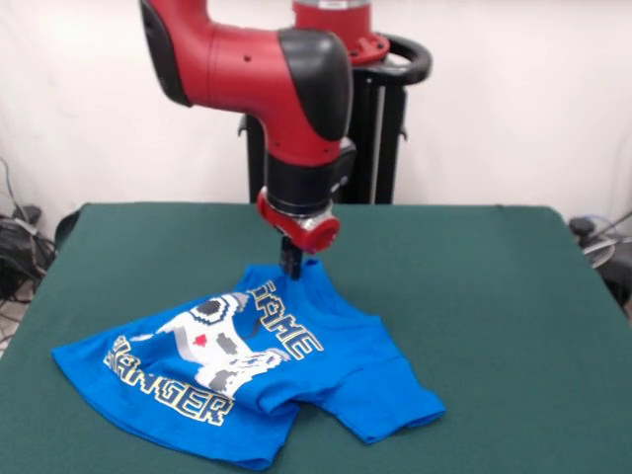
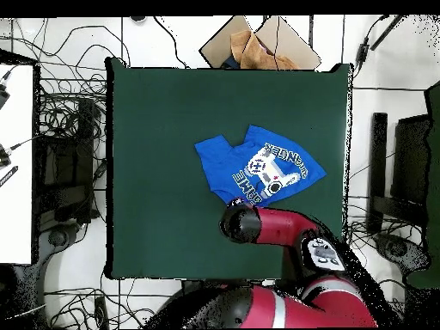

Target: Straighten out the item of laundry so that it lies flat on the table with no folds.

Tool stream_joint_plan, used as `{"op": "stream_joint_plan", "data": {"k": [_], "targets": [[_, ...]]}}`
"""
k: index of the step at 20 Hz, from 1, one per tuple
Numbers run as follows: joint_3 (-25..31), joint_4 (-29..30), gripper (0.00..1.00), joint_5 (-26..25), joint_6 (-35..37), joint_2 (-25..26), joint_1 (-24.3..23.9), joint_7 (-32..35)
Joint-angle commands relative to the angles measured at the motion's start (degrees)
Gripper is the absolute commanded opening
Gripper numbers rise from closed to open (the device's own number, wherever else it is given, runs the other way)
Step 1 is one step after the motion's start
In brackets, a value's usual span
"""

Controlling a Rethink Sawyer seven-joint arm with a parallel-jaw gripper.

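The gripper point(image 1: 290, 265) is at the far collar edge of the blue T-shirt point(image 1: 247, 370), rumpled at lower centre of the green bench point(image 1: 474, 296); its fingers are clenched. A sideways drag could bunch the sleeve fold further.

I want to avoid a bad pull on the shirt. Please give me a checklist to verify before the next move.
1. T-shirt fully on the table: ok.
2. Shirt lies flat: not ok, the edge under the gripper is raised and the cloth is creased.
3. Print faces up: ok.
4. Gripper at the shirt's edge nearest the robot: ok.
5. Grip on the cloth: cannot tell.
6. Free green surface all around the shirt: ok.
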Motion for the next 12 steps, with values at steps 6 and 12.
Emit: {"op": "stream_joint_plan", "data": {"k": [6, 12], "targets": [[-6.3, -0.4, 0.00, 2.4, -1.1, 5.8, 5.9, 9.6], [-11.7, -0.9, 0.00, 2.1, -7.7, 10.0, 9.5, 11.0]]}}
